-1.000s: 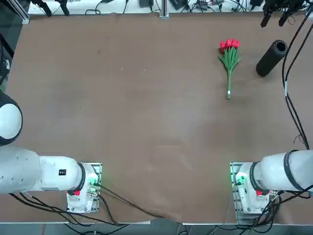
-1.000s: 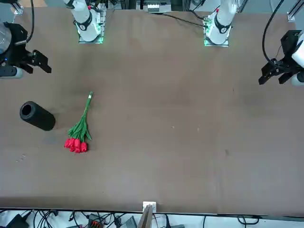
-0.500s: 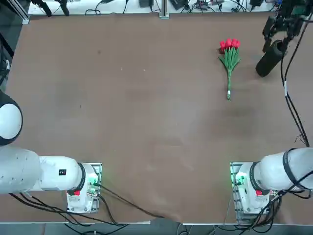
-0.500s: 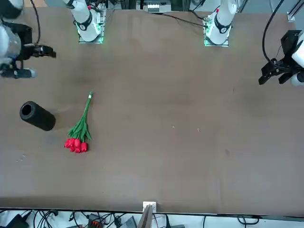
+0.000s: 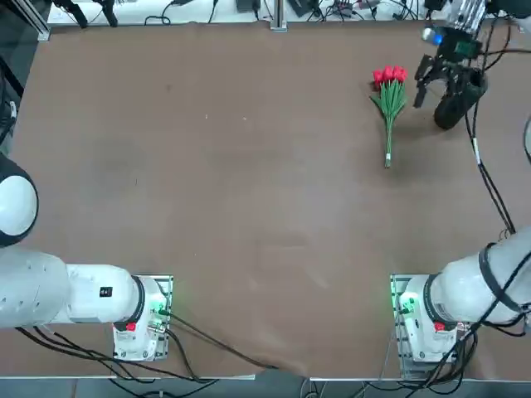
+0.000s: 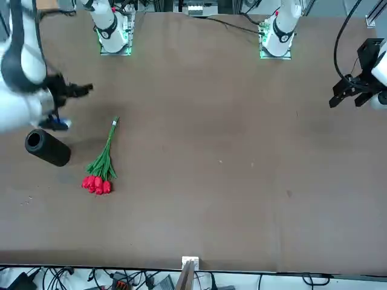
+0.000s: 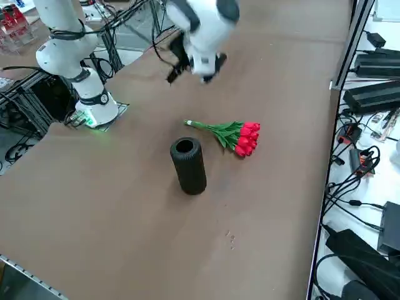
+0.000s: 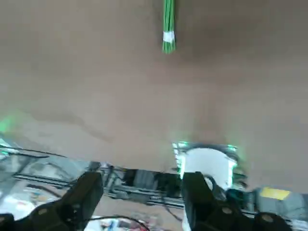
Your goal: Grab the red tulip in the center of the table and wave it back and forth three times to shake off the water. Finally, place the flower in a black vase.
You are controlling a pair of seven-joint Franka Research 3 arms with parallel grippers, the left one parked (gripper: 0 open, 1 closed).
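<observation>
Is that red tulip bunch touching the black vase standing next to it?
Apart. In the right side view, bare table shows between the red tulip and the black vase; the top view shows the same gap.

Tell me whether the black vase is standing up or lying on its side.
Standing up. The black vase stands upright on the table, its round mouth facing up, next to the red tulip. The right gripper hovers above.

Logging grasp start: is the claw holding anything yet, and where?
Nothing. The right claw is open and empty above the table; the red tulip lies untouched.
</observation>
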